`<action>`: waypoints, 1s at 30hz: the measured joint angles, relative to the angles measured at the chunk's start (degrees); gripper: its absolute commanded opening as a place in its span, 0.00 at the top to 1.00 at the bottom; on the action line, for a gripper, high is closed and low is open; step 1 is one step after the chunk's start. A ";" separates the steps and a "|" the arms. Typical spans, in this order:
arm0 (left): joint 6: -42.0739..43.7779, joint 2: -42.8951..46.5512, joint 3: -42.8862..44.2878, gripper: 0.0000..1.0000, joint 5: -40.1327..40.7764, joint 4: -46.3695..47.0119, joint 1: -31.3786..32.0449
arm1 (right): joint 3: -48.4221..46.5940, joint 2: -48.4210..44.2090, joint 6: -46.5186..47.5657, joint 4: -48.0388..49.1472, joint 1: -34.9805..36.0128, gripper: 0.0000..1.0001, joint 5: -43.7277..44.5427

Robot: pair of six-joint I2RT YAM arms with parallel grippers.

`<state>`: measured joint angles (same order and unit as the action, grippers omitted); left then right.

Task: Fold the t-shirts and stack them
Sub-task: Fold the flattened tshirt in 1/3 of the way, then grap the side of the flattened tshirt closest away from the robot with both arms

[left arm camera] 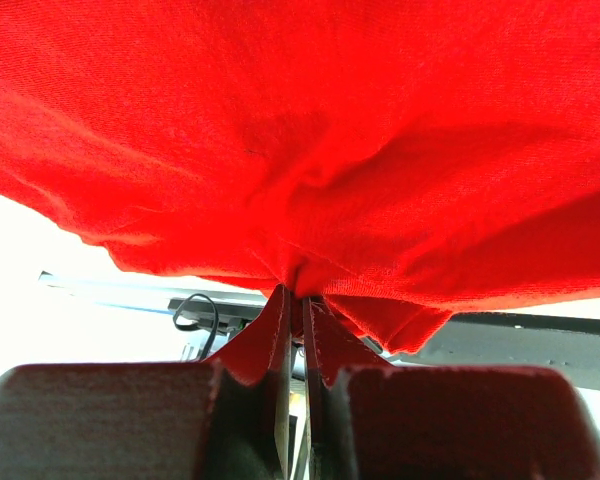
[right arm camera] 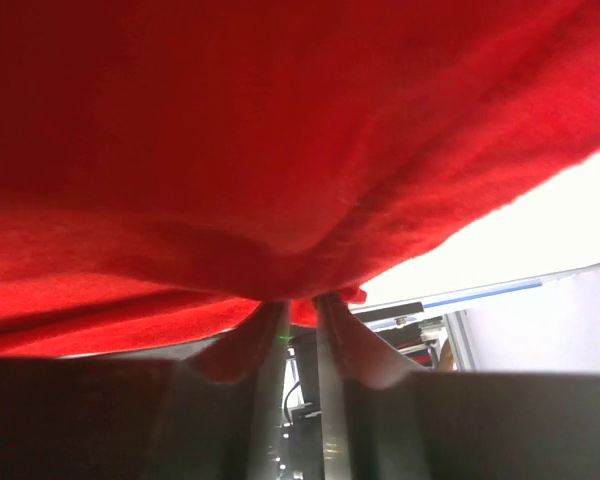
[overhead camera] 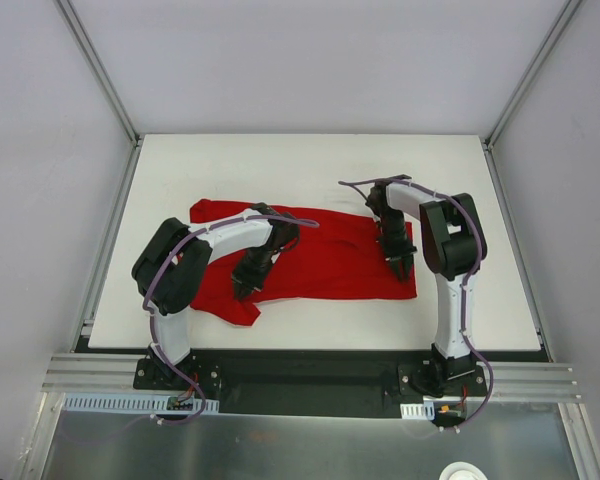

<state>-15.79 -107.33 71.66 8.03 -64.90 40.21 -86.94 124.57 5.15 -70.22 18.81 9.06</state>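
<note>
The red t-shirt (overhead camera: 330, 262) lies spread across the white table (overhead camera: 310, 165), sleeve end to the left. My left gripper (overhead camera: 245, 285) is at the shirt's near-left part, shut on a pinch of the cloth. In the left wrist view the t-shirt (left arm camera: 300, 130) bunches into the tips of the left gripper (left arm camera: 302, 295) and drapes away above them. My right gripper (overhead camera: 400, 270) is at the shirt's right edge. The right wrist view shows the right gripper (right arm camera: 300, 300) with its jaws drawn close together and a fold of the t-shirt (right arm camera: 230, 130) caught between the tips.
Metal frame posts (overhead camera: 105, 75) rise at the table's back corners. A dark base rail (overhead camera: 310, 370) runs along the near edge where both arms are bolted. White table shows behind the shirt and to its right (overhead camera: 480, 290).
</note>
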 measured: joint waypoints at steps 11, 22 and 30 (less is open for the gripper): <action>-0.02 -0.04 0.46 1.00 0.15 -0.46 -0.02 | -0.07 -0.17 0.00 -0.09 0.09 0.99 -0.90; -1.79 -0.07 3.58 1.00 2.93 -4.04 -0.20 | 3.10 -14.45 -0.20 -1.31 0.11 0.99 -2.75; -3.19 -0.81 3.58 1.00 2.95 -5.81 -0.20 | 9.77 -21.18 -0.57 -3.39 0.59 0.99 -6.32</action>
<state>-18.98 -108.14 75.24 10.98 -70.72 40.01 -77.17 103.39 4.58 -73.60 19.40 2.74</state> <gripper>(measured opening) 0.021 0.010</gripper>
